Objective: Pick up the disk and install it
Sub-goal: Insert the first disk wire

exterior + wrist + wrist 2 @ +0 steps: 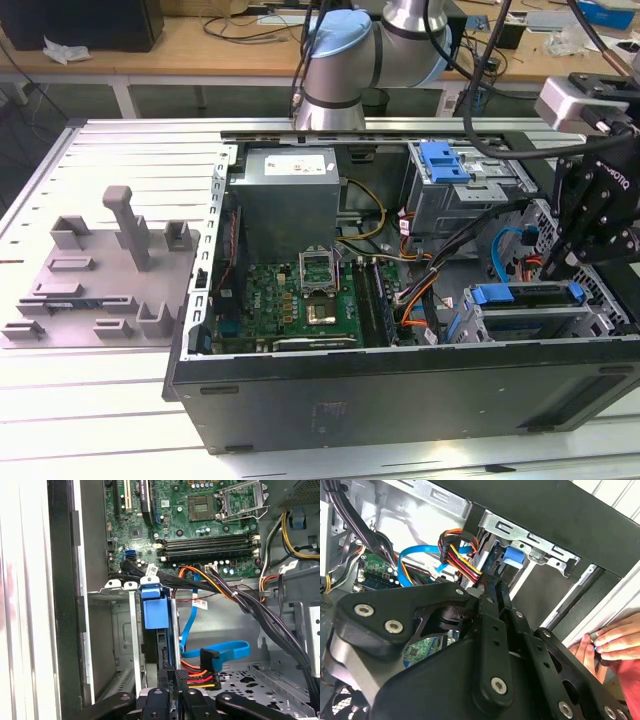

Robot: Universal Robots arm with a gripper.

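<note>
A person's fingers (610, 640) are seen beside the case (555, 510) in the second wrist view. The disk (152, 612), seated in the case's cage (117, 587), is pinched by the downward-pointing hand (173, 692).

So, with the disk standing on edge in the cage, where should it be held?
Likely the disk by its exposed thin edge, pinched across the flat faces from the case's open side; the cage covers the rest. The gripper sits over that edge.

we identify a robotics lab: an opened computer case (400, 400) lies on a slatted metal desk (100, 420), a robot arm (345, 60) reaches over it, and cables (245, 25) litter the wooden desk (190, 50) behind.
</note>
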